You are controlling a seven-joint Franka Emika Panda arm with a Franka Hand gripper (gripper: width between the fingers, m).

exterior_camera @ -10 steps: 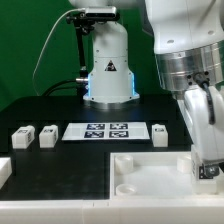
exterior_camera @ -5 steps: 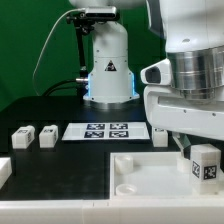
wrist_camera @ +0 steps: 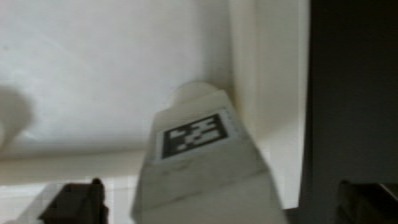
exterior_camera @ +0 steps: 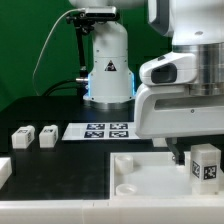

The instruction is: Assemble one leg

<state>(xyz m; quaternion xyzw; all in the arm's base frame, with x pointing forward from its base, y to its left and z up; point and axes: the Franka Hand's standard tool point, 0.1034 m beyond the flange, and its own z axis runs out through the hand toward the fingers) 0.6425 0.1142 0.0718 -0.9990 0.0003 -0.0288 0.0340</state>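
The Panda arm (exterior_camera: 185, 90) fills the exterior view's right side, its white wrist housing hanging low over the table. Below the housing a leg (exterior_camera: 206, 163) is seen, upright, its black-and-white tag facing the camera, positioned over the near right part of the large white tray (exterior_camera: 140, 180). Its base rests on the tray. The gripper (exterior_camera: 200, 157) is mostly hidden by the housing and by the leg in the exterior view; only dark finger parts are glimpsed just beside the block.

In the wrist view the same leg (wrist_camera: 199, 150) is shown close up, a tall white block with its tag facing the lens, standing between the two dark fingertips (wrist_camera: 75, 203) seen at the frame's lower corners. The gripper (wrist_camera: 222, 205) has its fingers set apart on either side of the block; the block is not clamped. A white surface is seen behind the block.

On the black table (exterior_camera: 60, 110), two more legs (exterior_camera: 33, 136) lie side by side at the exterior view's left, well apart from the arm. The marker board (exterior_camera: 100, 129) lies flat just beside them, toward the middle. The arm's base (exterior_camera: 108, 65), with a blue glow at its foot, stands behind the board. A white piece (exterior_camera: 4, 170) is cut off at the exterior view's left edge.
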